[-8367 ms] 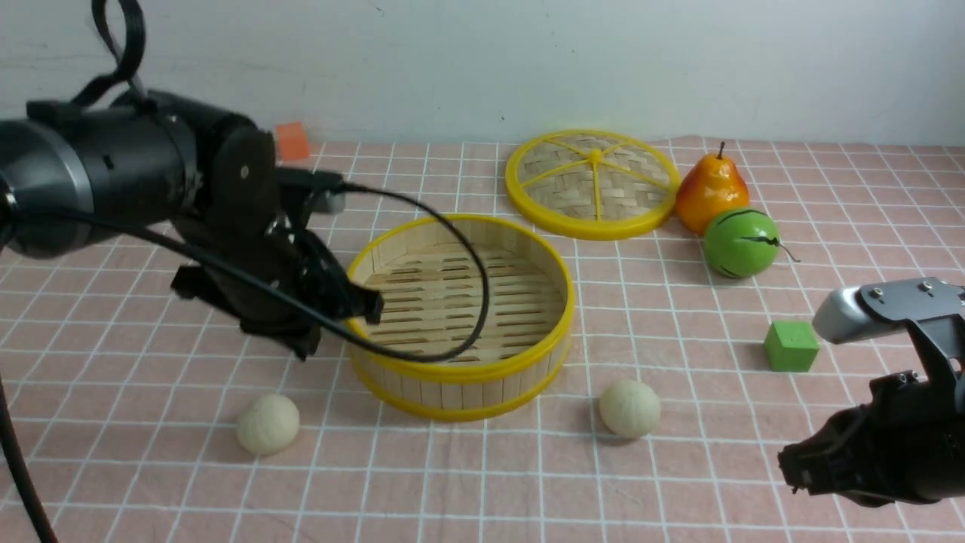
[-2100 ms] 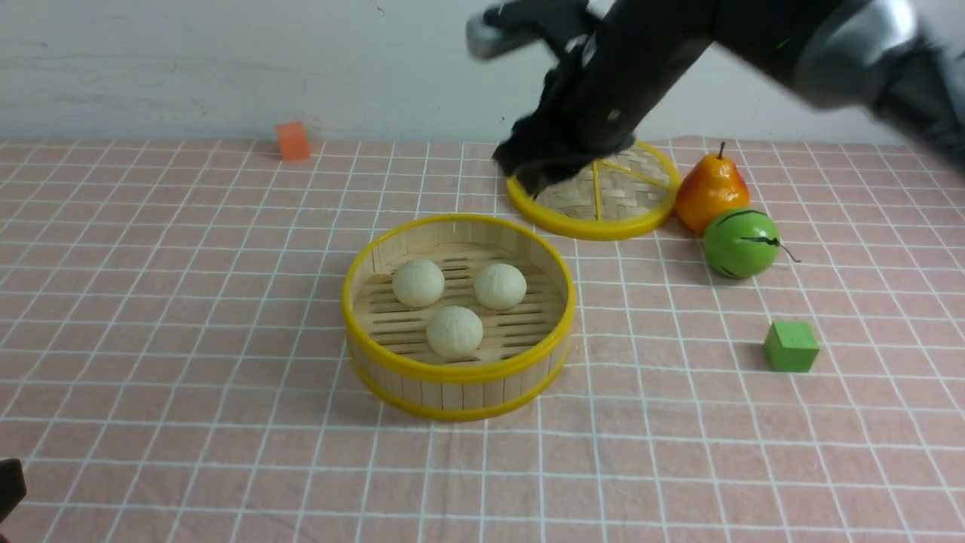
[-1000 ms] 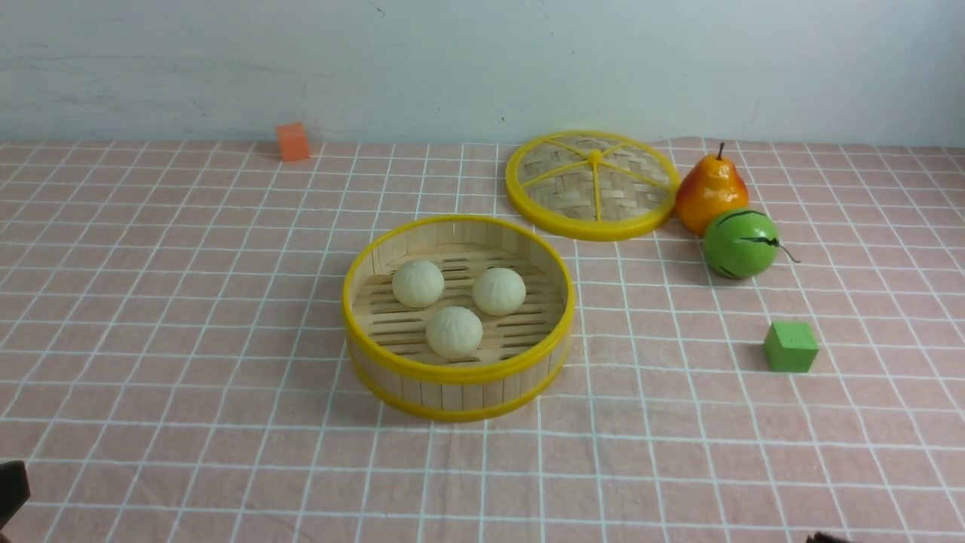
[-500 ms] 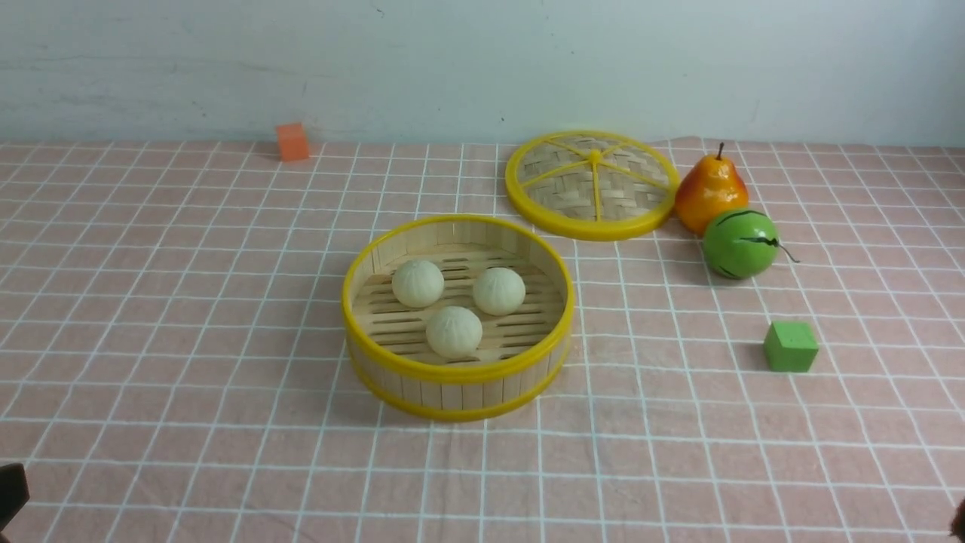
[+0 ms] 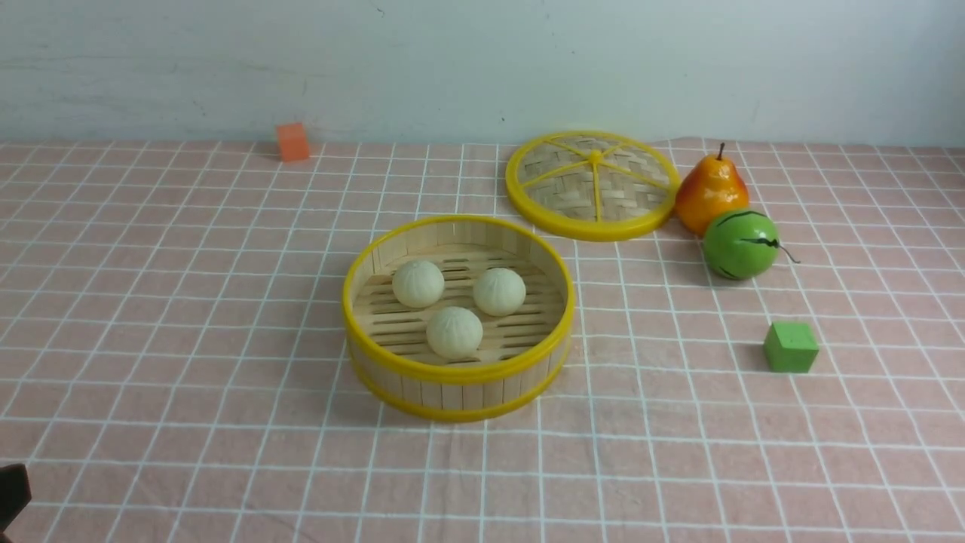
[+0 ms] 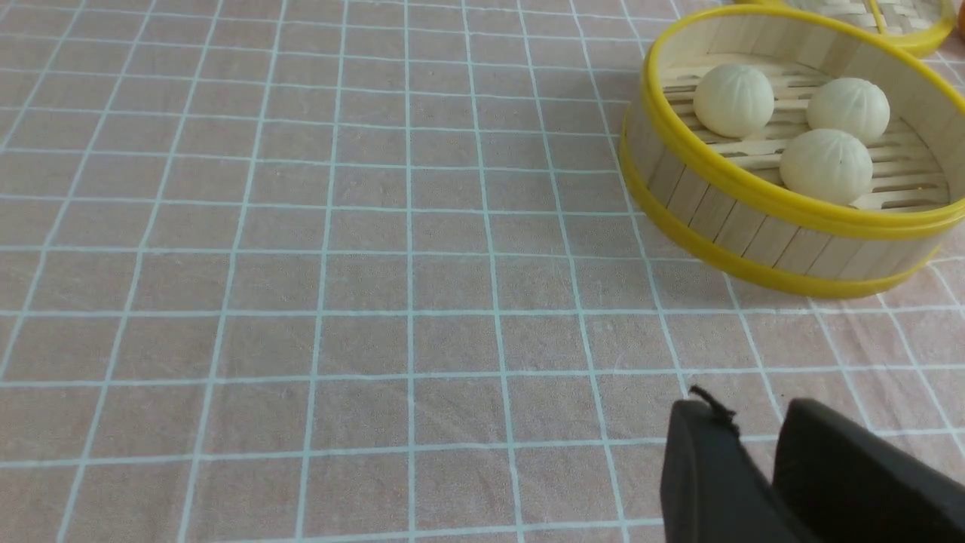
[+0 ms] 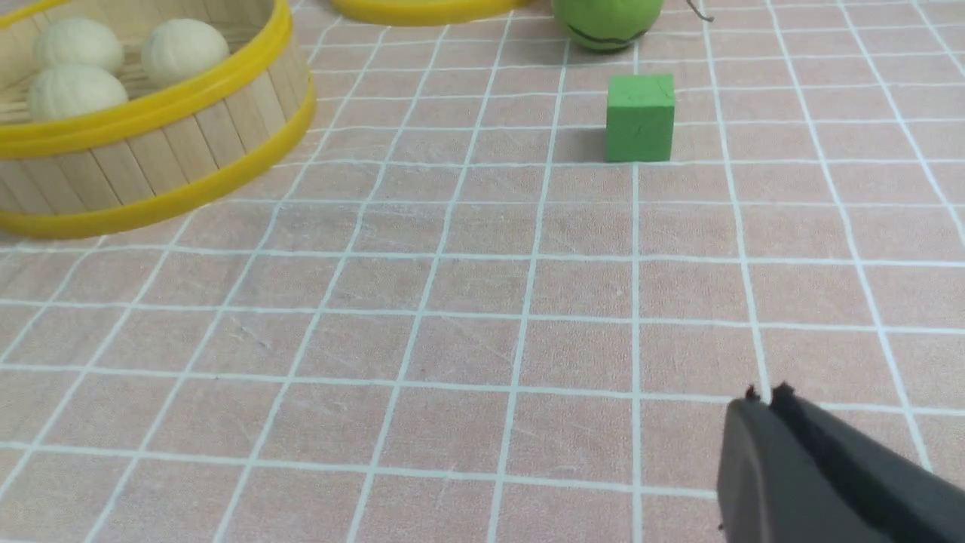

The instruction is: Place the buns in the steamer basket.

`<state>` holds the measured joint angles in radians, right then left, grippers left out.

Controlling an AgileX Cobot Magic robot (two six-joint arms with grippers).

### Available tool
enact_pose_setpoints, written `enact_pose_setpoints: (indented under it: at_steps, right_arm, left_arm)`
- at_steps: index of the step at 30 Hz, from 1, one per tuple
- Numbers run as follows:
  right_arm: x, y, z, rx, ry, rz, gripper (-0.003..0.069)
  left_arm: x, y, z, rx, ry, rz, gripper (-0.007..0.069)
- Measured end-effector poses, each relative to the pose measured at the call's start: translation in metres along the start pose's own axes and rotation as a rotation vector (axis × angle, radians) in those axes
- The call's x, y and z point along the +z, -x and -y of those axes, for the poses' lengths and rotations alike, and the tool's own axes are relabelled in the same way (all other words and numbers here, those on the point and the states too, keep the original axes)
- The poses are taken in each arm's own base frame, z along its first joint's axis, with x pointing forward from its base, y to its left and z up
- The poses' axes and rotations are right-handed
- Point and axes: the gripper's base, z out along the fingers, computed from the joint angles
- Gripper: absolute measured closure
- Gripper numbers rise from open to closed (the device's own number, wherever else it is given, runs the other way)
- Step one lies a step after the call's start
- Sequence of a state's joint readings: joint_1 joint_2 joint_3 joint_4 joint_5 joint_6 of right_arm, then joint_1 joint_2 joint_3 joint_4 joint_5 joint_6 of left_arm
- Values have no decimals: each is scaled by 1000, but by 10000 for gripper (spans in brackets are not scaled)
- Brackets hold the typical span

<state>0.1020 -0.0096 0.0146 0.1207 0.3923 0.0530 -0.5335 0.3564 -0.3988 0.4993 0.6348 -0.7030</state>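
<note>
Three cream-white buns (image 5: 418, 283) (image 5: 498, 291) (image 5: 454, 332) lie inside the steamer basket (image 5: 452, 372), which stands mid-table. They also show in the left wrist view (image 6: 733, 99) and the right wrist view (image 7: 185, 50). My left gripper (image 6: 750, 418) is empty, high over the cloth on the near left of the basket (image 6: 754, 226), with a narrow gap between its fingers. My right gripper (image 7: 765, 396) is shut and empty, over the cloth on the near right of the basket (image 7: 151, 181). In the front view only a dark bit of the left arm (image 5: 11, 490) shows.
The flat woven lid (image 5: 588, 230) lies behind the basket to the right. A pear (image 5: 711, 192) and a green striped melon ball (image 5: 740, 243) stand beside it. A green cube (image 5: 790, 347) sits at the right, an orange cube (image 5: 292, 142) at the back left.
All three buns came to lie in the basket. The right arm has swung away from over the lid and out of the front view. In the last second only the right arm has moved.
</note>
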Motion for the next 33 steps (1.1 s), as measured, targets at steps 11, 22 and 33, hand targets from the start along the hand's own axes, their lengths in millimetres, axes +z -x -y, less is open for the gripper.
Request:
enact_pose_setpoints:
  at_steps: [11, 22, 33]
  right_arm:
    - [0, 0, 0, 1, 0, -2, 648]
    - [0, 0, 0, 1, 0, -2, 636]
    - [0, 0, 0, 1, 0, -2, 631]
  left_arm:
    - [0, 0, 0, 0, 0, -1, 470]
    - [-11, -43, -16, -73, -3, 145, 480]
    - [10, -94, -21, -118, 121, 94, 638]
